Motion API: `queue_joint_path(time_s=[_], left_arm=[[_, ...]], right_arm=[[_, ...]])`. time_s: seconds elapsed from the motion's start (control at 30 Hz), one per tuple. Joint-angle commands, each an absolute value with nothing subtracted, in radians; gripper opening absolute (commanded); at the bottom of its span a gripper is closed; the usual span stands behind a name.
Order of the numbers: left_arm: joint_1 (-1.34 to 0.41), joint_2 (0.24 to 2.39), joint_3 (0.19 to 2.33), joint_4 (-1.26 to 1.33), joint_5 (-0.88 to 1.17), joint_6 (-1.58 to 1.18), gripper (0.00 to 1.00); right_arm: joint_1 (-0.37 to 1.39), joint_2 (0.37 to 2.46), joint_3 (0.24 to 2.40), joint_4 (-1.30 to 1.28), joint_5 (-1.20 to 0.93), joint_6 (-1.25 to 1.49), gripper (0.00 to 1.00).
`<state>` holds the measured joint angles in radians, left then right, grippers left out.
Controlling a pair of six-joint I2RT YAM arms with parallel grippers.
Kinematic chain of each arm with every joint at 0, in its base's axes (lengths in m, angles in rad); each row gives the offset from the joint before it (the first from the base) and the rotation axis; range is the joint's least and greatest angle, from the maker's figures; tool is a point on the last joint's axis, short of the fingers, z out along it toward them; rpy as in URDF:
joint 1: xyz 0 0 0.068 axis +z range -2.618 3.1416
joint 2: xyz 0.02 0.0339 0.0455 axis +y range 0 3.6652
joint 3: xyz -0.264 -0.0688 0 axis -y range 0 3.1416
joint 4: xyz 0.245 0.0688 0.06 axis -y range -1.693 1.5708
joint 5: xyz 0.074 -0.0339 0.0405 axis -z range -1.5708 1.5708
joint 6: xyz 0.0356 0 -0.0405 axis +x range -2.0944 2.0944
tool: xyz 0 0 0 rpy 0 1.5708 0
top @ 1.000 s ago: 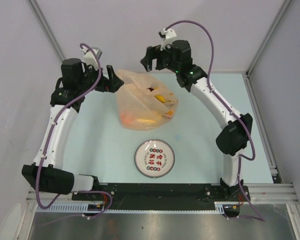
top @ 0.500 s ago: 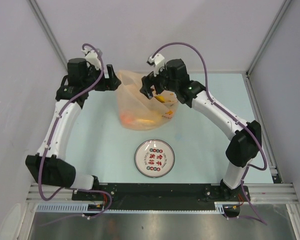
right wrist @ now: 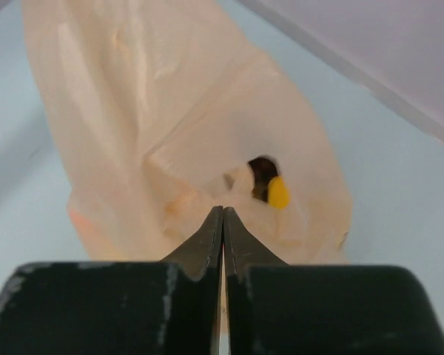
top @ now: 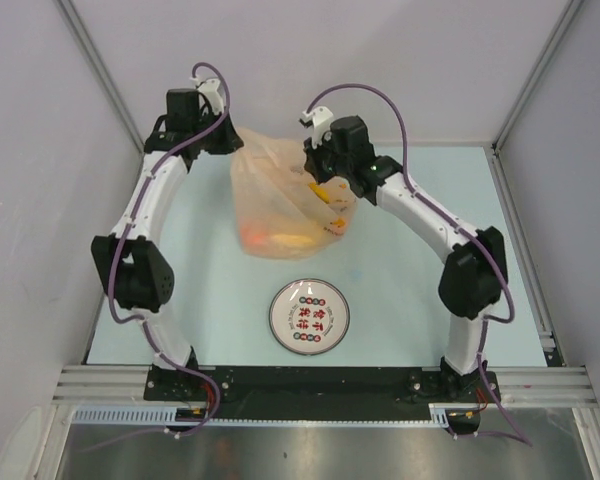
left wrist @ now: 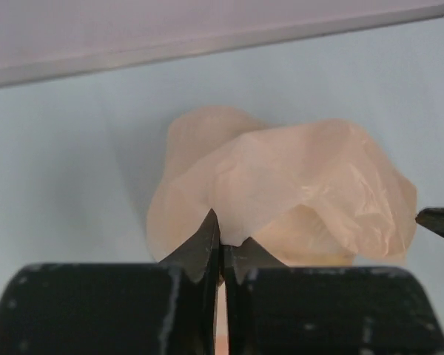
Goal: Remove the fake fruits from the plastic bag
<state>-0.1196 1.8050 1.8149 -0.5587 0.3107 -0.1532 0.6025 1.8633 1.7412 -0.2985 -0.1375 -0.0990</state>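
The pale-orange plastic bag (top: 276, 200) lies on the table's far half with the fake fruits inside. Through its film I see an orange blur (top: 254, 238) and a yellow piece (top: 325, 196). My left gripper (top: 232, 152) is shut on the bag's far-left rim, and the film (left wrist: 281, 185) bulges beyond the pinched jaws (left wrist: 222, 238). My right gripper (top: 316, 172) is shut on the film at the bag's right side (right wrist: 223, 214). Just past it, a hole in the bag (right wrist: 170, 111) shows a yellow fruit (right wrist: 278, 192) beside a dark one (right wrist: 262, 171).
A round white plate (top: 309, 316) with printed marks sits on the pale-blue tabletop (top: 410, 260) nearer the arm bases. Grey walls (top: 380, 60) enclose the back and sides, close behind the bag.
Both arms swung in to the bag. The left gripper closed on its far-left rim and the right gripper came down and closed on its right side; both stood open before.
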Motion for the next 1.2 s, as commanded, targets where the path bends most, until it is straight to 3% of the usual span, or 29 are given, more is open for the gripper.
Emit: queue_joint_path(time_s=[0.0, 0.13, 0.2, 0.23, 0.33, 0.37, 0.43, 0.63, 0.73, 1.03, 1.17], left_arm=[[-0.123, 1.951, 2.111, -0.52, 0.385, -0.071, 0.0], [-0.12, 2.14, 2.461, -0.551, 0.504, 0.021, 0.0], [-0.123, 2.152, 2.494, -0.49, 0.525, 0.05, 0.0], [-0.123, 2.142, 2.478, -0.468, 0.522, 0.045, 0.0], [-0.124, 2.103, 2.404, -0.44, 0.517, 0.006, 0.0], [-0.124, 2.094, 2.382, -0.449, 0.531, 0.006, 0.01], [-0.126, 2.059, 2.304, -0.474, 0.554, 0.005, 0.03], [-0.123, 1.982, 2.135, -0.471, 0.545, -0.044, 0.03], [-0.123, 1.968, 2.122, -0.486, 0.517, -0.049, 0.09], [-0.118, 1.93, 2.108, -0.499, 0.476, -0.044, 0.14], [-0.115, 1.919, 2.108, -0.499, 0.459, -0.045, 0.13]], right_arm=[[0.508, 2.032, 2.026, -0.246, -0.163, -0.072, 0.0], [0.419, 2.247, 2.435, -0.235, -0.202, -0.019, 0.0], [0.394, 2.289, 2.616, -0.297, -0.21, -0.014, 0.0], [0.393, 2.283, 2.6, -0.301, -0.244, -0.018, 0.0], [0.396, 2.157, 2.355, -0.305, -0.351, 0.021, 0.38], [0.409, 2.111, 2.314, -0.323, -0.368, 0.025, 0.57], [0.423, 2.083, 2.225, -0.366, -0.403, 0.009, 0.64], [0.492, 2.043, 2.154, -0.385, -0.495, 0.045, 0.68], [0.538, 2.049, 2.154, -0.408, -0.489, 0.005, 0.7], [0.589, 2.043, 2.109, -0.448, -0.276, -0.028, 0.69], [0.595, 2.016, 2.051, -0.462, -0.246, -0.015, 0.63]])
